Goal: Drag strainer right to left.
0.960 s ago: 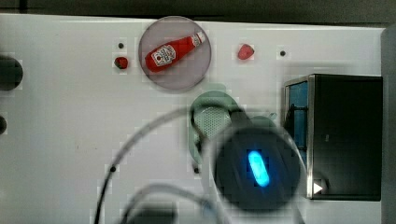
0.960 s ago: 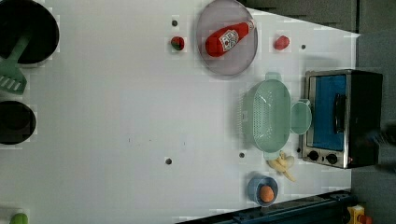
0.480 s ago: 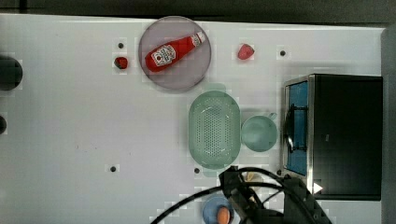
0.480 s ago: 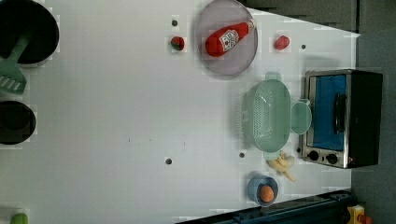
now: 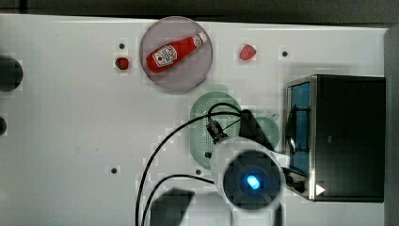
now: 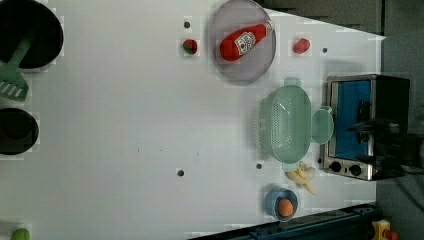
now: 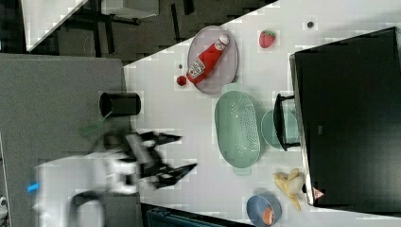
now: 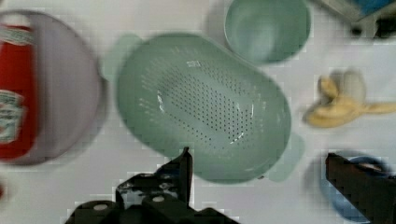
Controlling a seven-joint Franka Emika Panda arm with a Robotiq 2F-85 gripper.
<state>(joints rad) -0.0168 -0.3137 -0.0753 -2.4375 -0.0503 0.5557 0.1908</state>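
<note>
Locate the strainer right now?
In the left view, the strainer sits on the table right of centre, just below the grey plate holding the ketchup bottle, with the mint cup on its right side by the toaster oven.

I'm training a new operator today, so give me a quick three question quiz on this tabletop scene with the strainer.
1. True or false: the pale mint-green oval plastic strainer lies between the round greyish plate and the peeled yellow banana in the left view.
2. What lies on the plate? A) red ketchup bottle B) red strawberry C) round mint-green cup
3. Fill in: the gripper hangs above the strainer's rim in the wrist view with its jaws ____.

Key: 1 true; 2 A; 3 open.
</note>
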